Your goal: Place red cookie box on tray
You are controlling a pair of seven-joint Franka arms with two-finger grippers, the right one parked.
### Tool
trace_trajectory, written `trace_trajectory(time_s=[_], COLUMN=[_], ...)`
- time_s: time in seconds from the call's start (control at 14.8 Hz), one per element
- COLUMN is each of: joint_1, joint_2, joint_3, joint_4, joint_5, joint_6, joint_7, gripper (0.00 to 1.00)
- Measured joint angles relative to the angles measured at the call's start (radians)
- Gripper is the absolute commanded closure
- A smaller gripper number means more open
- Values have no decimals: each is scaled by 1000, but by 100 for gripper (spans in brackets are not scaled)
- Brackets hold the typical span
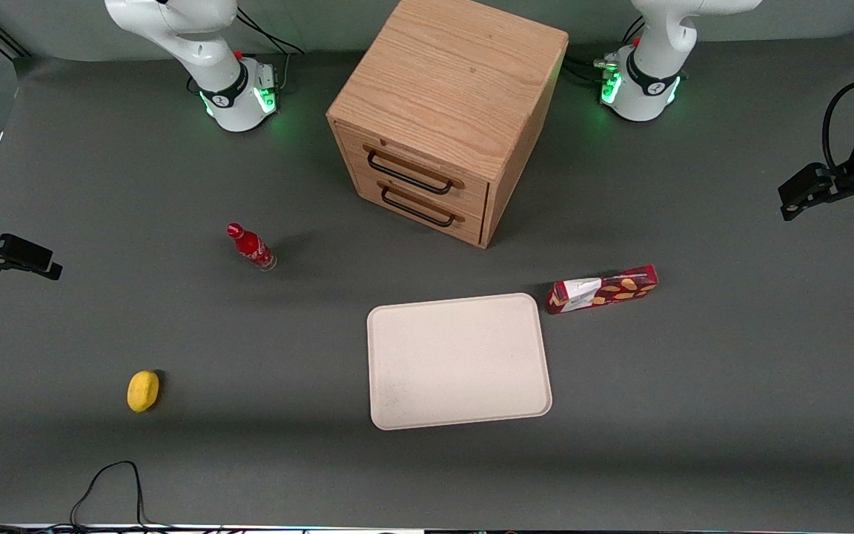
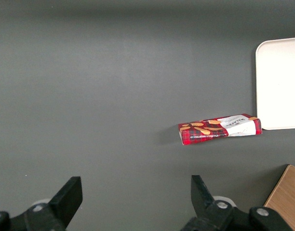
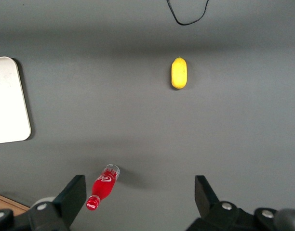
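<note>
- Front view: we see the long slim dark-red cookie box [image 1: 602, 289] w/ orange-yellow cookie prints lying flat on the grey tabletop [image 1: 731, 386], white patch end turned toward the large flat cream-white tray [image 1: 459, 361].
- Box sits just beside the tray's corner farthest from the front camera, on the working arm's side; we can't tell if it touches the rim. Not on the tray yet, so we judge the task hasn't started.
- The left arm's black two-finger gripper [image 2: 135, 199] hangs high over bare table, well apart from the box, toward the working arm's end of the table. Fingers spread wide, holding nothing. We read that as a ready pose, pre-approach.
- Wrist view shows the box lengthwise across the frame, so we'd guess closing across its narrow width suits it best; some wrist turn may be needed.
- Tray is bare and far wider than the box, so placement approx. anywhere inside the rim should do; short carry.
- Other items: light oak two-drawer cabinet [image 1: 445, 119] farther from the camera than the tray; small red bottle [image 1: 251, 248] and yellow lemon-like object [image 1: 143, 391] toward the parked arm's end. Neither is in the way.
</note>
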Motion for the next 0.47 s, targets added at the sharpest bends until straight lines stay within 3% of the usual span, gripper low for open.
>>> trace_trajectory(time_s=[0.47], joint_1=[-1], joint_2=[0], joint_3=[-8], joint_4=[2], joint_5=[-15], joint_6=[-40], joint_7=[2], gripper=[0])
